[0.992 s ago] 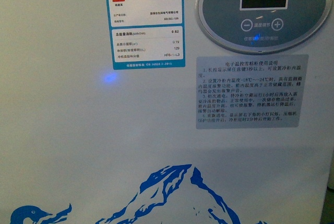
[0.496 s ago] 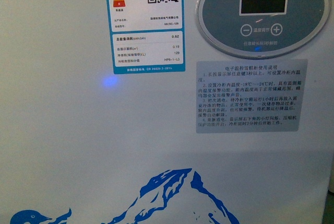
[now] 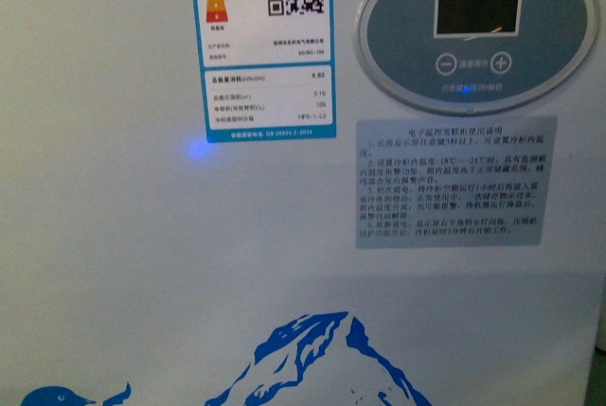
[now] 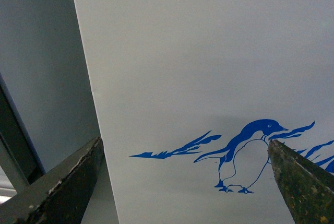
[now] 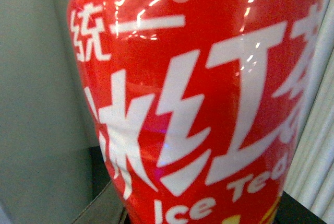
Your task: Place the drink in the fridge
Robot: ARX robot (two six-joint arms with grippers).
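White fridge [image 3: 114, 264] wall backs the overhead and left wrist views. Nearest, the drink [image 5: 198, 104] fills the right wrist view. The right gripper's jaws are hidden, so I cannot tell their grip. The left gripper [image 4: 185, 141] hangs released and empty before the penguin picture [image 4: 245, 156]. Beyond, the control panel [image 3: 478, 27] sits high; the top rim is unseen, so lift the bottle well clear before advancing.
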